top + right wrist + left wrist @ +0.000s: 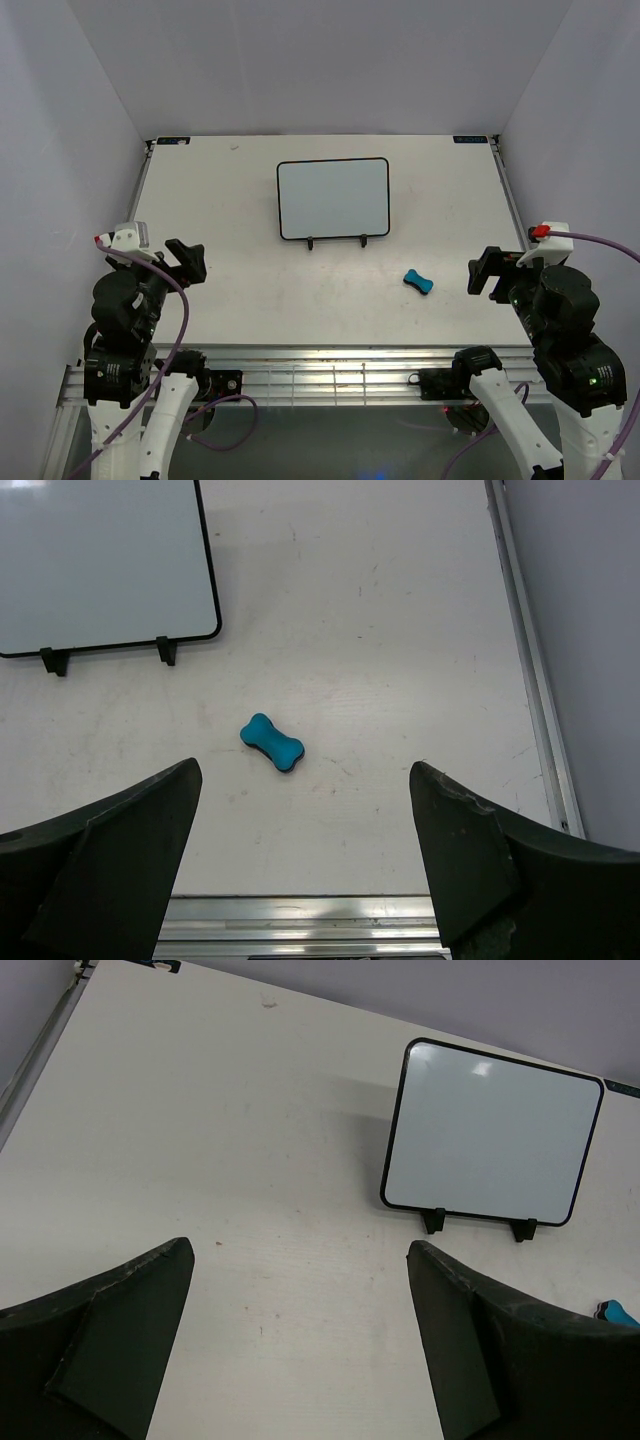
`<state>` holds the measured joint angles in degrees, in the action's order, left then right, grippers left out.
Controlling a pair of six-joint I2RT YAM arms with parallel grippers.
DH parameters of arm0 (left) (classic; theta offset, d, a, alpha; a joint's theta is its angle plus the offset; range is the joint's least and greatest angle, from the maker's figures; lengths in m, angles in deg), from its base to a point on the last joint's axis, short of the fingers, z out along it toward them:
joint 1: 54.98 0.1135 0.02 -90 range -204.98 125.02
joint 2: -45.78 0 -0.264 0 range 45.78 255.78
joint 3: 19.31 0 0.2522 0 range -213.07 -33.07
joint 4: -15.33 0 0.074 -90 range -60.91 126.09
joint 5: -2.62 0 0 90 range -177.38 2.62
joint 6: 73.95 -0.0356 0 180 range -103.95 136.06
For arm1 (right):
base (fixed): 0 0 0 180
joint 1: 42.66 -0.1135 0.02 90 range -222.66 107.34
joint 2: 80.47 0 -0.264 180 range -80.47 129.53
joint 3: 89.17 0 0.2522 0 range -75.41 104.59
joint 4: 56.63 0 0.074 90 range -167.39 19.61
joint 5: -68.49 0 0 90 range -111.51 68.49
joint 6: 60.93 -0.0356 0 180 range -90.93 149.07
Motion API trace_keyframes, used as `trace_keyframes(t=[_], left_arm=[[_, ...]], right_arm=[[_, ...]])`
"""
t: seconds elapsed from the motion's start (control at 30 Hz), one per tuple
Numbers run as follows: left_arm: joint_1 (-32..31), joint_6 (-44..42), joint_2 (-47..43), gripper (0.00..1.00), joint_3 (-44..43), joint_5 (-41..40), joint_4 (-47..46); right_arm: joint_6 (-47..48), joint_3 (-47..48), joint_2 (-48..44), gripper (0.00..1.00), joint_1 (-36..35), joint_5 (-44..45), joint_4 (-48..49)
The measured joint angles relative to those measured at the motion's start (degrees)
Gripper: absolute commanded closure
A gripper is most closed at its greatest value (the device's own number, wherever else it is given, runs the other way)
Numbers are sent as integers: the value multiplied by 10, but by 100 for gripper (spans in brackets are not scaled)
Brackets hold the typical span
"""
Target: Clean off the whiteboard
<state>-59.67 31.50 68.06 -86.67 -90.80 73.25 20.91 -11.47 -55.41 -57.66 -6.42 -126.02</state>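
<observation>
Black-rimmed white whiteboard (pixel 333 198) looks blank, likely done; blue bone-shaped eraser (pixel 420 282) lies just ahead of right gripper (pixel 484 272); it and left gripper (pixel 188 262) both gape empty.

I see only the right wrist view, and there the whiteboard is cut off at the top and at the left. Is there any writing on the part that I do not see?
Observer: No. The top view shows the whole whiteboard, and its face is blank.
Operator: Does the left gripper hold anything?
Observer: No. The left gripper is open and empty, above the left side of the table.
Operator: Which arm is nearer to the eraser?
Observer: The right one. In the top view the eraser lies close to the right gripper and far from the left one.
</observation>
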Motion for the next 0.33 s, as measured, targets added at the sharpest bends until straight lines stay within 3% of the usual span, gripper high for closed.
trace_keyframes(t=[0.33], left_arm=[[-3, -7, 0, 2, 0, 11, 0]], right_arm=[[0, 0, 0, 10, 0, -5, 0]])
